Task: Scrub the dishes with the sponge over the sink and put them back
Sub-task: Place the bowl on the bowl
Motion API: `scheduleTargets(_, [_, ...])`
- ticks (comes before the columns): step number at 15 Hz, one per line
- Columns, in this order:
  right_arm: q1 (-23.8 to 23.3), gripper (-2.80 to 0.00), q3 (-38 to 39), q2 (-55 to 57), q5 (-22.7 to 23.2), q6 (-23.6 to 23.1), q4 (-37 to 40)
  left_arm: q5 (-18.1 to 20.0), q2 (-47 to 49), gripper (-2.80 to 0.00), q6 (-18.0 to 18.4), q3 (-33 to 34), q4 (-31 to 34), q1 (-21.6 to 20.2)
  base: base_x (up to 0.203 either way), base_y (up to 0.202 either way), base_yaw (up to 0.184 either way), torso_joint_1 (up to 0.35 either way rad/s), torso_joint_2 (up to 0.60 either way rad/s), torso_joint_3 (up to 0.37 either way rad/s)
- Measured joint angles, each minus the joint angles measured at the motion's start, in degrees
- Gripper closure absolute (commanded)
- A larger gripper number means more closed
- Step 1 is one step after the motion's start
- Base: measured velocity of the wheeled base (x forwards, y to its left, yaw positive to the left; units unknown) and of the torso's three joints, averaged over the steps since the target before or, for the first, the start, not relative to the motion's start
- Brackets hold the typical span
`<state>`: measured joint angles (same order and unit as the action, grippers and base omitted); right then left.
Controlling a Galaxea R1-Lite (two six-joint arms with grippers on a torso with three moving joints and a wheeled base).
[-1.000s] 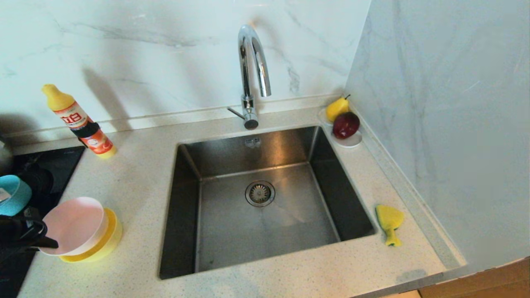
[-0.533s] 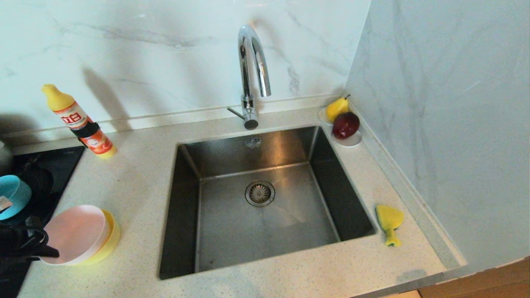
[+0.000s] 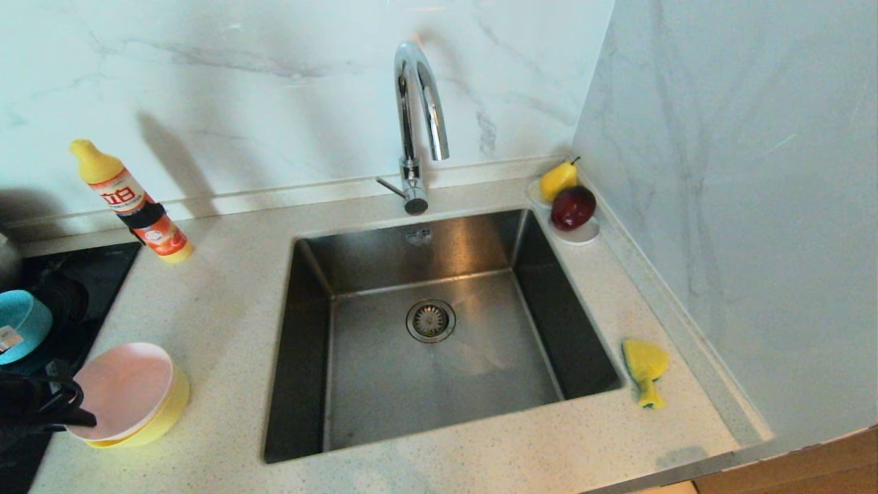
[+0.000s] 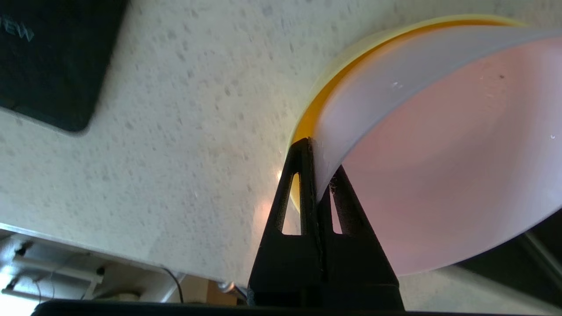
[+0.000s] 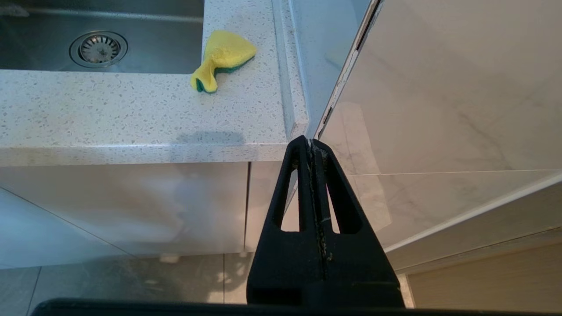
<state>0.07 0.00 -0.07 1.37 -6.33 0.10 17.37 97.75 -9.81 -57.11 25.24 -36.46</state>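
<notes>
A pale pink bowl (image 3: pixel 120 387) rests tilted inside a yellow bowl (image 3: pixel 171 405) on the counter left of the sink (image 3: pixel 384 374). My left gripper (image 3: pixel 86 415) is shut on the pink bowl's near rim. In the left wrist view, the gripper (image 4: pixel 314 151) pinches the rim of the pink bowl (image 4: pixel 439 166), with the yellow bowl (image 4: pixel 314 109) just behind it. A light blue bowl (image 3: pixel 24 322) sits at the far left on the cooktop. The yellow sponge (image 3: pixel 645 367) lies on the counter right of the sink. My right gripper (image 5: pixel 312 145) hangs shut and empty above the counter edge, in front of the sponge (image 5: pixel 224 57).
A detergent bottle (image 3: pixel 130 202) leans at the back left. The chrome tap (image 3: pixel 418 116) arches over the sink's back edge. A white saucer (image 3: pixel 583 235) with a pear and a red apple sits in the back right corner. A black cooktop (image 3: pixel 103 271) borders the counter on the left.
The pink bowl has sunk and tipped flatter into the yellow bowl, and both have shifted slightly left and nearer. My left gripper has dropped a little with it. The right arm has not moved.
</notes>
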Motion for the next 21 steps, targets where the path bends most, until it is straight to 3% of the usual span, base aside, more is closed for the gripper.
scheduleTargets(20, [0.00,0.00,0.00,0.00,0.01,0.00,0.00,0.41,-2.50,-2.80,-1.45,-6.10,1.61,-0.88,0.000,0.000,0.000,0.000,0.00,0.000])
scheduleTargets(21, [0.00,0.00,0.00,0.00,0.03,0.00,0.01,0.49,-3.27,0.00,-1.54,-6.89,2.36,-0.88,0.000,0.000,0.000,0.000,0.00,0.000])
